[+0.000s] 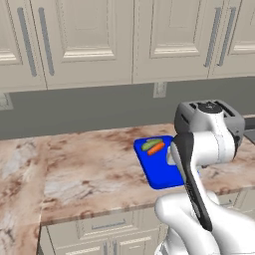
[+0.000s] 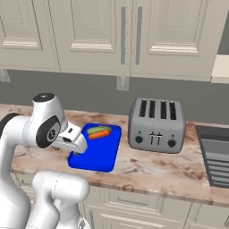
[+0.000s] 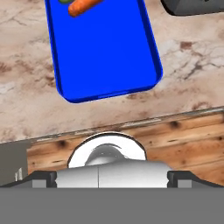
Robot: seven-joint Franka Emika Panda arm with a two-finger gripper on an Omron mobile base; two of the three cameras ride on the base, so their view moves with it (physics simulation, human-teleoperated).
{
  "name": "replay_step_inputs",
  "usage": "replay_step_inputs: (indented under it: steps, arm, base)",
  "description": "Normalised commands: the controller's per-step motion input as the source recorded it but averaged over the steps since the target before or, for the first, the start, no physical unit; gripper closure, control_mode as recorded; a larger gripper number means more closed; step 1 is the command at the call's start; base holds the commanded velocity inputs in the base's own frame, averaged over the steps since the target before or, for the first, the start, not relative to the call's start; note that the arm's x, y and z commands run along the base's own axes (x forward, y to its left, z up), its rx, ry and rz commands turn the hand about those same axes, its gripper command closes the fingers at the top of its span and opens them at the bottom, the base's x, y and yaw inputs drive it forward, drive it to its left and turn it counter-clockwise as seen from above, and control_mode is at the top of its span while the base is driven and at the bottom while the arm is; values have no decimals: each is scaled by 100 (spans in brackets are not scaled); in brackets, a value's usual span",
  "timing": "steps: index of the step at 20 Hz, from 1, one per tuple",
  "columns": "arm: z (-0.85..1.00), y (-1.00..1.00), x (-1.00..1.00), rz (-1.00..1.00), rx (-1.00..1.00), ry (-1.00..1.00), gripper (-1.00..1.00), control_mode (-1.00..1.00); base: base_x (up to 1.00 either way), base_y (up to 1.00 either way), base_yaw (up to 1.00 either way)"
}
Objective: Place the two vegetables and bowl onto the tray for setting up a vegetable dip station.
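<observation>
Since both vegetables already lie on the tray (image 2: 96, 154), you are down to the bowl, which I cannot place from these pictures. An orange carrot (image 2: 99, 134) and a green vegetable (image 2: 99, 129) rest side by side, touching or nearly so, at the tray's far end near the wall. Their long axes run across the tray's short side, roughly parallel to the backsplash, while the tray's own long axis runs from the counter (image 2: 147, 170) edge back towards the wall. Just beside the tray stands the grey toaster (image 2: 156, 124). Your gripper (image 2: 77, 147) hangs short of the tray's near end, jaws spread wide and holding nothing. Next, I judge you must find the bowl, then set it on the bare near half.
</observation>
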Motion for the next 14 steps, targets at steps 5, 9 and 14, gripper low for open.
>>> replay_step_inputs:
  steps: [5, 9, 14]
  arm:
    - [0, 0, 0, 0, 0, 0, -100, 100]
    - [0, 0, 0, 0, 0, 0, -100, 100]
    - [0, 0, 0, 0, 0, 0, -100, 100]
  base:
    - [-57, -61, 0]
    - [-14, -87, 0]
    - [0, -99, 0]
